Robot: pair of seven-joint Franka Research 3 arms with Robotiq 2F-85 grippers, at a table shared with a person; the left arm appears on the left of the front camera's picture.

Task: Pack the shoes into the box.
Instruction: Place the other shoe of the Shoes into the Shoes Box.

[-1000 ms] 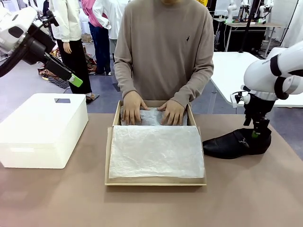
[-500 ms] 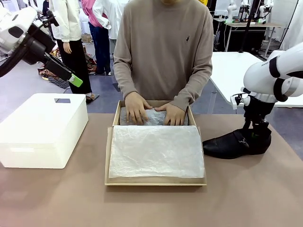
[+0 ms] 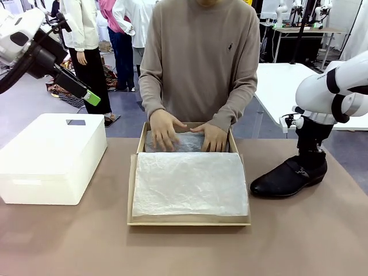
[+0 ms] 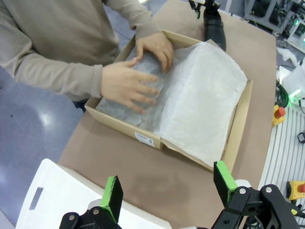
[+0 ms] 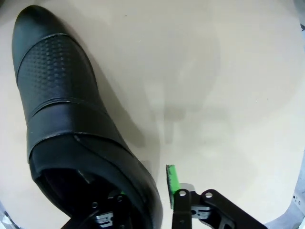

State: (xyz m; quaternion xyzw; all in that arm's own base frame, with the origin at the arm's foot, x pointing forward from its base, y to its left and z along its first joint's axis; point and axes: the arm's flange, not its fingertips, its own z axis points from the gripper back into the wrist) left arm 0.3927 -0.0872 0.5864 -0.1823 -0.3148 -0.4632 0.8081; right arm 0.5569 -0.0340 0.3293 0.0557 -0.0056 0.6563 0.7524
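**Front view across the counter (image 3: 299, 241).** The brown box (image 3: 133, 190) lies open at centre, with white tissue paper (image 3: 190, 184) spread over its near part. A person at the far side presses one hand (image 3: 165, 129) and the other hand (image 3: 214, 137) on the paper in the far part. One black shoe (image 3: 287, 177) sits sole down on the counter just right of the box, outside it, toe toward the box. My right gripper (image 5: 145, 188) meets the shoe's heel end. Its jaws straddle the side wall, one finger inside the opening and one outside, and I cannot tell whether they pinch it. My left gripper (image 4: 168, 183) hangs raised at far left above the white plastic box (image 3: 52, 155), jaws wide apart and empty.
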